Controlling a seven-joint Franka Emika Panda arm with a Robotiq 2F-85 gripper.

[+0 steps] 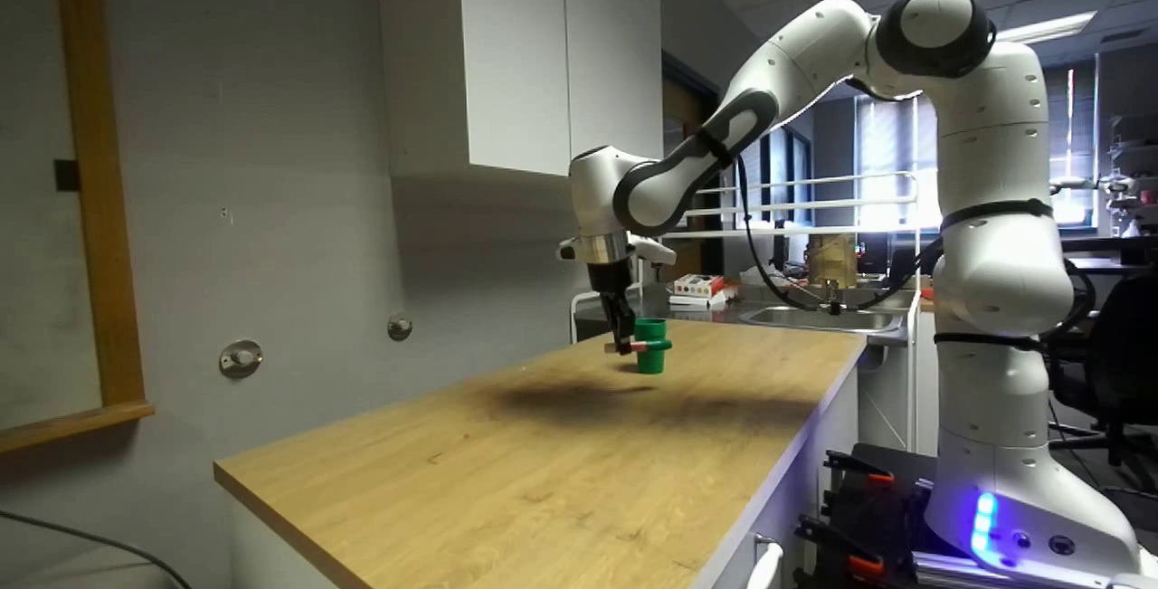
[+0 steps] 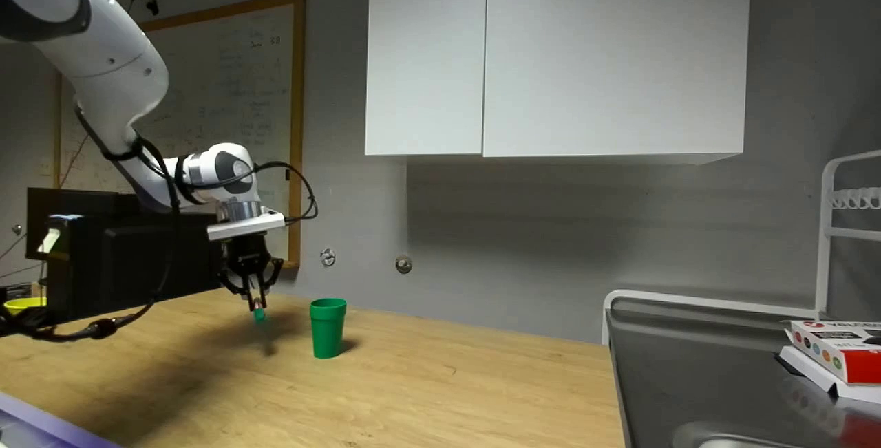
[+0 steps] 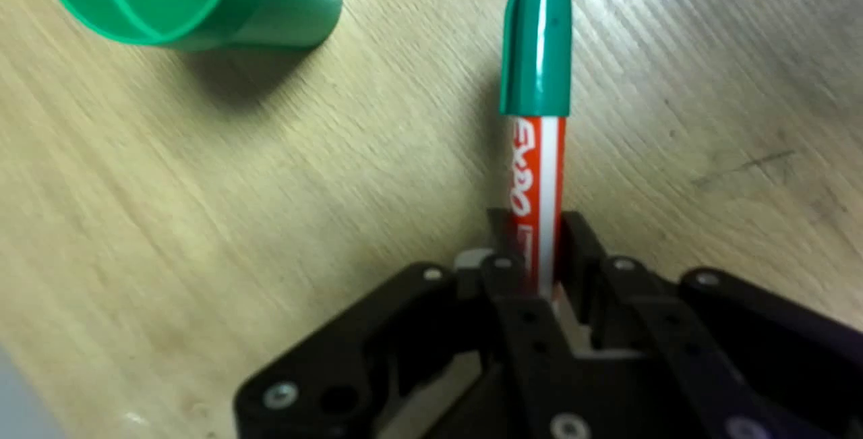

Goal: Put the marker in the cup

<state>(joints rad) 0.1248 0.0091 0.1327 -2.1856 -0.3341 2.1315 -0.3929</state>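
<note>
The marker has a red and white barrel and a green cap, and it shows in the wrist view [image 3: 539, 108] and in both exterior views [image 1: 640, 346] [image 2: 259, 315]. My gripper, seen in the wrist view [image 3: 536, 237] and in both exterior views [image 1: 622, 347] [image 2: 257, 302], is shut on the marker's barrel. It holds the marker level above the countertop, cap pointing outward. The green cup stands upright on the countertop in both exterior views [image 1: 650, 365] [image 2: 327, 331]. In the wrist view the cup [image 3: 290, 4] is at the upper left, apart from the marker. The barrel's rear end is hidden by the fingers there.
The wooden countertop [image 1: 507, 471] runs along a grey wall. White cabinets [image 2: 550, 56] hang above it. A sink [image 1: 819, 318] and dark counter lie beyond its end, with a red and white box [image 2: 836, 345] on it. A black monitor [image 2: 151, 262] stands behind the arm.
</note>
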